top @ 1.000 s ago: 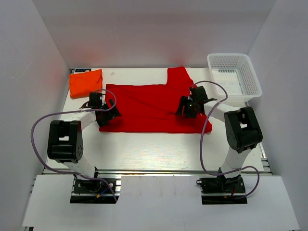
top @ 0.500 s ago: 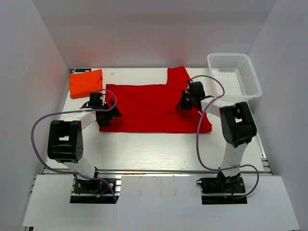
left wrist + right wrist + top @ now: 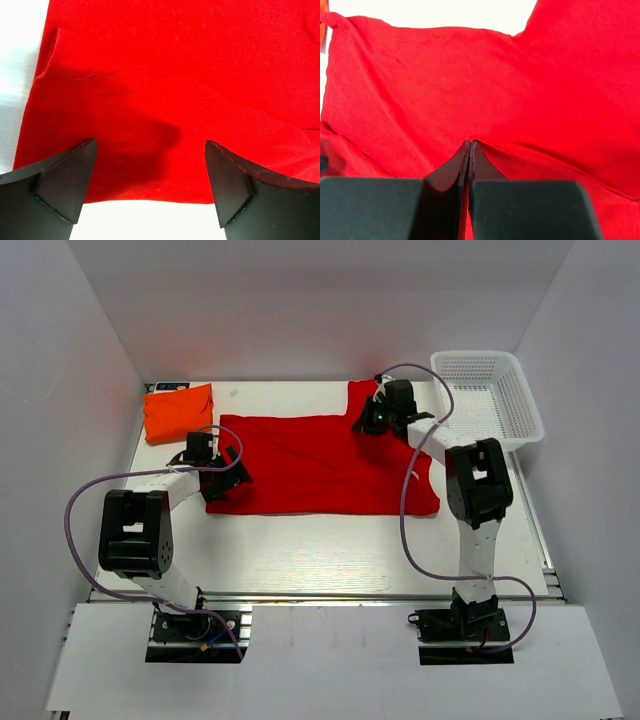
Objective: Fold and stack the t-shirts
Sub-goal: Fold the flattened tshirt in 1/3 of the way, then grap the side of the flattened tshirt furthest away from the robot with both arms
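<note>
The red t-shirt [image 3: 300,468] lies spread across the middle of the table, one sleeve pointing to the back. The orange t-shirt [image 3: 178,412] sits folded at the back left corner. My right gripper [image 3: 368,423] is at the shirt's back right, near that sleeve, shut on a pinched ridge of red cloth [image 3: 535,150]; its jaws [image 3: 470,142] meet with a thin strip of red between them. My left gripper [image 3: 224,484] stands open over the shirt's left front corner, its fingers [image 3: 65,175] wide apart above the hem [image 3: 150,197], holding nothing.
A white mesh basket [image 3: 520,400] stands at the back right corner. White walls close in the table on the left, back and right. The bare table top [image 3: 320,550] runs in front of the shirt, towards the arm bases.
My right gripper has shut on the red cloth and moved from the shirt's right middle towards the back, near the sleeve. The left arm has not moved.
</note>
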Controlling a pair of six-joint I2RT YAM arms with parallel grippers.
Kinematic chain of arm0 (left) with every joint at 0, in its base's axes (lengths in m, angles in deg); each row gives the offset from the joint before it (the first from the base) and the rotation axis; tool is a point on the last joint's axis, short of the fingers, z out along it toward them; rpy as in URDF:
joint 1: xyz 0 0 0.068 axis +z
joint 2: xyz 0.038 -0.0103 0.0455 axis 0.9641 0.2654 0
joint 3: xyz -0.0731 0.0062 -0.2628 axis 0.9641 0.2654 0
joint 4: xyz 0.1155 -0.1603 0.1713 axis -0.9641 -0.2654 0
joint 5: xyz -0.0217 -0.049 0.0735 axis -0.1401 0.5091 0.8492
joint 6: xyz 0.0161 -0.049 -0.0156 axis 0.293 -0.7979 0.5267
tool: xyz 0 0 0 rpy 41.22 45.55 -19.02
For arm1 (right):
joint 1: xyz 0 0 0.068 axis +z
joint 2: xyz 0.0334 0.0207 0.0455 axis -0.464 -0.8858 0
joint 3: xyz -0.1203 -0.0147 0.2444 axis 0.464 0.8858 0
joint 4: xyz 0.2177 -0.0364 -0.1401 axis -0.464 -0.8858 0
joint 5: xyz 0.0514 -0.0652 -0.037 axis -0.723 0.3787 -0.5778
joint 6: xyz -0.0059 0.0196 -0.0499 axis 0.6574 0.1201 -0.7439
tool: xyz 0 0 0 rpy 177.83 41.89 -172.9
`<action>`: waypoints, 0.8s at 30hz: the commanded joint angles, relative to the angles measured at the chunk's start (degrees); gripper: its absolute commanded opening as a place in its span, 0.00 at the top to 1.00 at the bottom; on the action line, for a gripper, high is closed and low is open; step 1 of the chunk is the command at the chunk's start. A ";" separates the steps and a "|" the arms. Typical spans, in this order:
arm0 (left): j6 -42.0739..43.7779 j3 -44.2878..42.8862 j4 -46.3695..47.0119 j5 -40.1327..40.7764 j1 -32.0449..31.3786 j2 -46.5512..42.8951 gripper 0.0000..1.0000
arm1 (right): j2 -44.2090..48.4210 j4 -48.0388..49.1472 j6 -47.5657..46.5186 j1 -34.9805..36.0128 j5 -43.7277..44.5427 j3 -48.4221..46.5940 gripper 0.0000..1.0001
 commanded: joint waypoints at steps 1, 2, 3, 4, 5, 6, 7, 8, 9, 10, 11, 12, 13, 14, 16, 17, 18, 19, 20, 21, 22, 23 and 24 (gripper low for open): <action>0.84 0.27 -4.03 2.03 0.09 0.67 0.00 | -3.88 -2.95 -4.82 0.09 -4.15 -5.80 0.99; 0.84 0.27 -4.56 2.55 0.09 0.14 0.00 | -4.33 -3.06 -5.01 0.09 -4.41 -7.81 0.97; 0.84 0.27 -4.56 2.56 0.09 0.13 0.00 | -4.51 -3.06 -5.27 0.26 -4.42 -8.44 0.85; 0.84 -0.25 -4.56 2.56 0.09 -0.39 0.00 | -4.60 -3.84 -6.06 0.27 -4.24 -9.31 0.48; 0.84 -0.26 -5.34 3.08 0.09 -0.39 0.00 | -4.34 -4.46 -6.24 0.27 -4.07 -9.50 0.35; 1.36 -0.26 -5.96 3.09 0.09 -0.92 0.00 | -3.20 -4.81 -6.94 0.09 -4.06 -8.63 0.10; 1.37 -0.26 -5.97 3.09 0.09 -1.53 0.00 | -1.62 -5.08 -7.21 0.26 -2.85 -7.57 0.10; 1.37 -0.26 -5.97 3.09 0.09 -1.54 0.00 | -0.74 -4.73 -7.64 0.18 -1.96 -6.52 0.10; 1.37 -0.26 -5.97 3.09 0.09 -2.23 0.00 | 1.53 -4.73 -7.74 0.35 -1.08 -2.33 0.10; 1.37 0.26 -5.97 3.09 0.09 -2.94 0.00 | 2.86 -4.29 -7.65 0.27 -0.55 -0.64 0.10; 1.37 0.79 -5.97 3.09 0.09 -2.94 0.00 | 7.05 -3.68 -7.30 0.09 -0.03 1.03 0.10; 1.37 0.79 -5.45 3.09 0.09 -2.94 0.00 | 8.31 -3.67 -7.04 -0.08 1.89 6.97 0.10; 1.37 0.79 -5.44 3.09 0.09 -3.55 0.00 | 9.72 -3.67 -6.60 -0.09 3.13 8.94 0.10; 1.37 0.79 -5.44 3.61 0.09 -3.56 0.00 | 13.99 -4.02 -4.51 -0.26 4.45 12.96 0.10; 1.37 0.79 -5.44 4.14 0.09 -3.56 0.00 | 16.48 -5.25 -2.82 -0.44 10.33 18.68 0.10; 1.37 1.40 -5.44 4.14 0.09 -4.17 0.00 | 19.89 -5.78 0.23 -0.52 12.61 22.63 0.10; 1.37 1.93 -4.74 4.14 0.09 -4.17 0.00 | 20.79 -6.31 1.13 -0.61 13.68 24.41 0.10; 1.37 1.94 -4.74 4.14 0.09 -4.17 0.00 | 21.93 -6.40 2.45 -1.13 13.86 28.43 0.10; 1.37 1.94 -4.22 3.53 0.09 -4.17 0.00 | 22.47 -6.92 3.76 -1.66 13.95 29.34 0.10; 1.37 2.46 -4.21 3.53 0.09 -4.17 0.00 | 22.47 -8.67 5.17 -1.93 14.04 30.05 0.10; 1.37 2.46 -4.21 2.92 0.09 -4.17 0.00 | 22.39 -9.29 5.71 -2.98 13.95 31.53 0.10; 1.37 2.46 -4.21 2.39 0.09 -4.17 0.00 | 22.12 -10.69 6.76 -3.42 15.87 32.16 0.10; 1.37 2.46 -3.60 2.38 0.09 -4.17 0.00 | 21.86 -11.05 7.81 -4.82 15.28 32.86 0.10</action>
